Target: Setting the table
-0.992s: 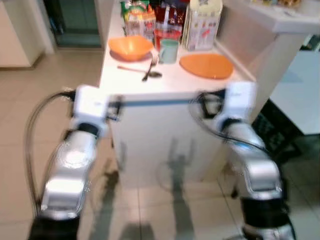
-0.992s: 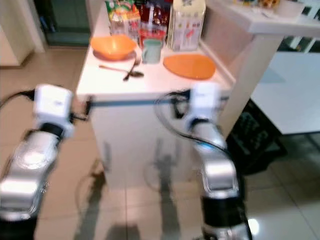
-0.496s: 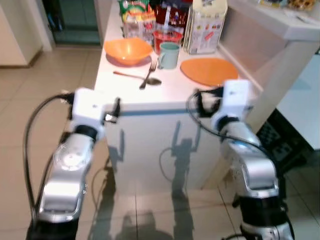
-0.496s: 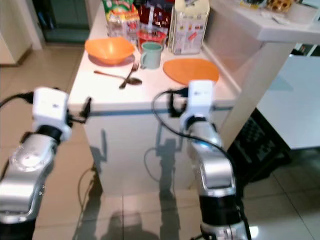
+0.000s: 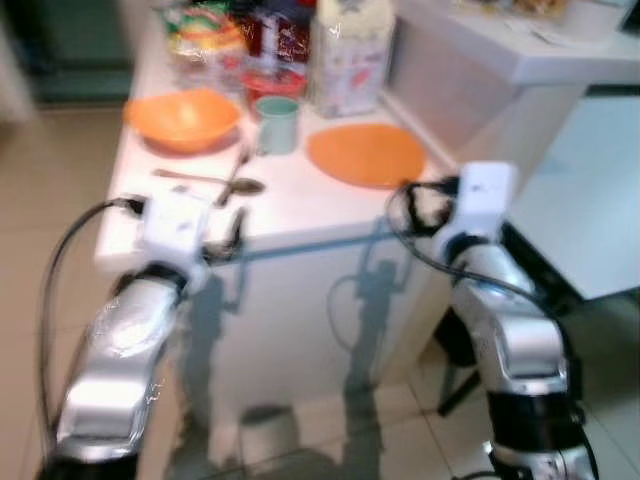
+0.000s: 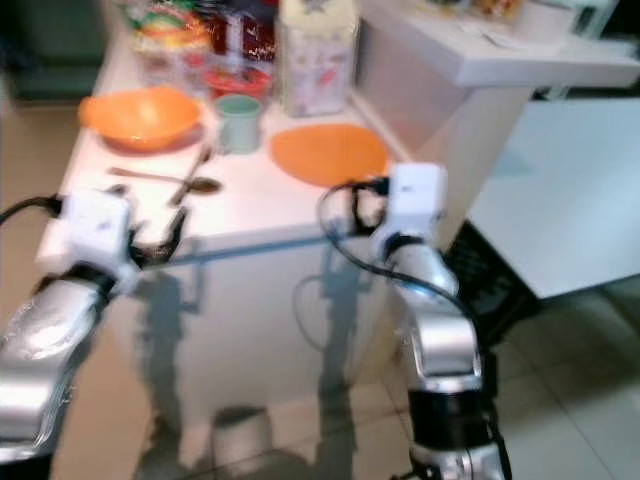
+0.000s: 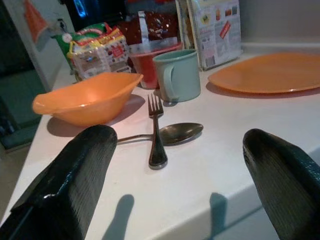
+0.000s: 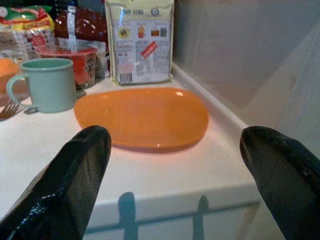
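Observation:
On the white table [image 5: 300,205] lie an orange bowl [image 5: 183,118] at the back left and a flat orange plate [image 5: 366,153] to the right. A pale green mug [image 5: 277,124] stands between them. A fork [image 7: 156,135] lies across a spoon [image 7: 175,132] in front of the bowl. My left gripper [image 7: 185,165] is open at the table's front edge, facing the fork and spoon. My right gripper [image 8: 175,170] is open at the front edge just before the plate [image 8: 142,117]. Nothing is between either pair of fingers.
Snack packets, a red tub [image 7: 150,57] and a tall printed carton [image 5: 348,55] crowd the back of the table. A raised white counter [image 5: 520,60] walls the right side, with a lower white surface [image 5: 590,190] beyond. Tiled floor lies to the left.
The camera has swung and come closer, so the table sits further left in the picture. Both grippers now stand level with the table's front edge. The tableware has not moved.

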Tool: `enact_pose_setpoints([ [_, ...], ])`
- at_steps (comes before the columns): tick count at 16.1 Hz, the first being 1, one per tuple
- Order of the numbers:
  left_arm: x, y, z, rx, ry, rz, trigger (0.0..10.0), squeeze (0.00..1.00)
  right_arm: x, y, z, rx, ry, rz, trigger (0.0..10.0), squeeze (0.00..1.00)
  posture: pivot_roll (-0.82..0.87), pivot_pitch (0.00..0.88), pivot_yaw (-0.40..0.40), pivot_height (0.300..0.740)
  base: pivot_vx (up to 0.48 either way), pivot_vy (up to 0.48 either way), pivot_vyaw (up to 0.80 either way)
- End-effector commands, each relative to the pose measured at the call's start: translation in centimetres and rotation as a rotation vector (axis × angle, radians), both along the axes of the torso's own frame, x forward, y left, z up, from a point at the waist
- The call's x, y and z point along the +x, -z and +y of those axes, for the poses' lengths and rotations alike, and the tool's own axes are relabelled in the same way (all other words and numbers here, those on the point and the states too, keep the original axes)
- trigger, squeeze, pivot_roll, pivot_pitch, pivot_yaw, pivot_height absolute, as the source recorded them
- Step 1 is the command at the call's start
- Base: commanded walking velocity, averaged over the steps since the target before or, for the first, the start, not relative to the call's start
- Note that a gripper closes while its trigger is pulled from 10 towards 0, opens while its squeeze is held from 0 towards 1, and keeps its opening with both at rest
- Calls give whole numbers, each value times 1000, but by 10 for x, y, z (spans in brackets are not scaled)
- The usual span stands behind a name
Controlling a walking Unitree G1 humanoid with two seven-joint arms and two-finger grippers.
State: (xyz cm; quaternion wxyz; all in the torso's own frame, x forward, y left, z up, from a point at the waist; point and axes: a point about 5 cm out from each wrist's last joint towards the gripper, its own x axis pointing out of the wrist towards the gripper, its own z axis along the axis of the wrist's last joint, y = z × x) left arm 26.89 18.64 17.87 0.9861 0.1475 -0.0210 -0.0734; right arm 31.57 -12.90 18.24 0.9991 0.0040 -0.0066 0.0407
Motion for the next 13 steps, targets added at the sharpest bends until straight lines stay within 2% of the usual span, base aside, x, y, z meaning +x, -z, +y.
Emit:
enact_pose_setpoints([
  [1, -2, -4, -3, 9, 58, -22, 10000, 0, 0, -2, -15, 4, 23, -9, 10000, 0, 81, 0, -61, 740, 337, 0, 0],
  [5, -7, -9, 10, 24, 67, -38, 10000, 0, 3, 4, -30, 24, 41, 18, 10000, 0, 78, 0, -65, 740, 333, 0, 0],
  [11, -12, -13, 9, 21, 122, -56, 10000, 0, -1, 9, -12, 40, -157, 67, 10000, 0, 79, 0, -66, 740, 304, 0, 0],
  [13, -13, -13, 8, 20, 127, -55, 10000, 0, -4, 11, -8, 52, -172, 77, 10000, 0, 79, 0, -66, 740, 291, 0, 0],
])
